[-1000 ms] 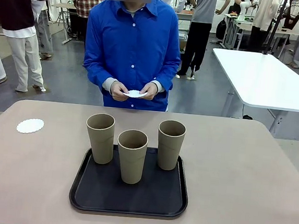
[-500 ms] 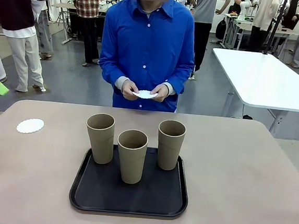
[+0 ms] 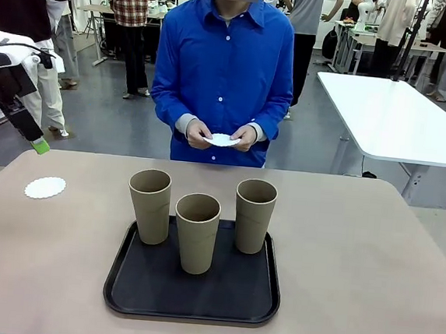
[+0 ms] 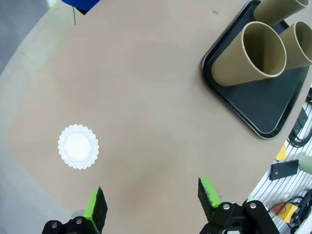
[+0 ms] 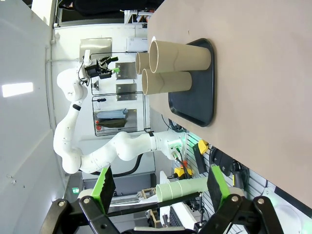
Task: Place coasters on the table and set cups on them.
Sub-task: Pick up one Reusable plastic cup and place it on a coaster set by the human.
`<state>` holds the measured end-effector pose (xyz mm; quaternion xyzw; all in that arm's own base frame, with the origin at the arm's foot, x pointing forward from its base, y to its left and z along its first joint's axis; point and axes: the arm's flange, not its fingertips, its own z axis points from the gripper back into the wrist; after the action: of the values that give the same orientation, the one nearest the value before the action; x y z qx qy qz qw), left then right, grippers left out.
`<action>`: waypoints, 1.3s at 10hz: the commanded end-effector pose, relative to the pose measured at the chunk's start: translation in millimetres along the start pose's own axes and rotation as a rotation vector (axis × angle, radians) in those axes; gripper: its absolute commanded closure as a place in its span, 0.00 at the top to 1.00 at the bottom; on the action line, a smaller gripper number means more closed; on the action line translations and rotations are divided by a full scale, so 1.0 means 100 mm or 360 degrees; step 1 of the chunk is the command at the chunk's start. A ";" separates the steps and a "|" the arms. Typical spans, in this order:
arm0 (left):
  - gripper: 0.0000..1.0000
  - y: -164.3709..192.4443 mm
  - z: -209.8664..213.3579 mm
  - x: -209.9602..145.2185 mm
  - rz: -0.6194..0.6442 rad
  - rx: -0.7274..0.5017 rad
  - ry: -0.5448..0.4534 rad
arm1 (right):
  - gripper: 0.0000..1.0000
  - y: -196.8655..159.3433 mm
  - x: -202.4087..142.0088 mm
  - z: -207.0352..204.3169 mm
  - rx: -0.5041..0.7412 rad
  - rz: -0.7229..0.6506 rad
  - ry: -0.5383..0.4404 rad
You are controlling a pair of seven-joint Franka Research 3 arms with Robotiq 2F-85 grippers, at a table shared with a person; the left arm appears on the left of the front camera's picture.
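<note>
Behind the beige table (image 3: 355,264) lies a grey-floored room with a white table (image 3: 392,111) and standing people. On the beige table a black tray (image 3: 270,296) carries three tan cups (image 3: 196,231), upright. One coaster (image 3: 45,187) lies near the far left corner; the person's hands (image 3: 198,134) hold a second coaster (image 3: 223,140). The left gripper (image 4: 151,200) hangs above that corner, jaws wide, empty; the right gripper (image 5: 161,187) is equally wide, empty.

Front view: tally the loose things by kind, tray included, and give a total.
cups: 3, all on the tray
coasters: 2 showing, one on the table, one in the person's hands
black tray: 1
Total: 6
</note>
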<state>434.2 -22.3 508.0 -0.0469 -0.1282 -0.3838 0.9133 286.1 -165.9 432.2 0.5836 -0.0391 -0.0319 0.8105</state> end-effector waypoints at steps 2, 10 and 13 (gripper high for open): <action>1.00 0.11 0.08 -0.08 0.0008 -0.0016 -0.0016 | 1.00 0.00 -0.02 0.00 0.0013 0.0002 -0.0002; 1.00 0.74 -0.82 -0.38 -0.0948 -0.1390 -0.1411 | 1.00 0.00 -0.02 0.00 0.0013 0.0002 -0.0002; 1.00 0.85 -1.27 -0.47 -0.0924 -0.1357 -0.1403 | 1.00 0.00 -0.02 0.00 0.0013 0.0002 -0.0002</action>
<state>465.9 40.1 376.6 -0.5198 -0.3637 -0.5645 0.5281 285.6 -166.5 432.2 0.5831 -0.0394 -0.0333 0.8108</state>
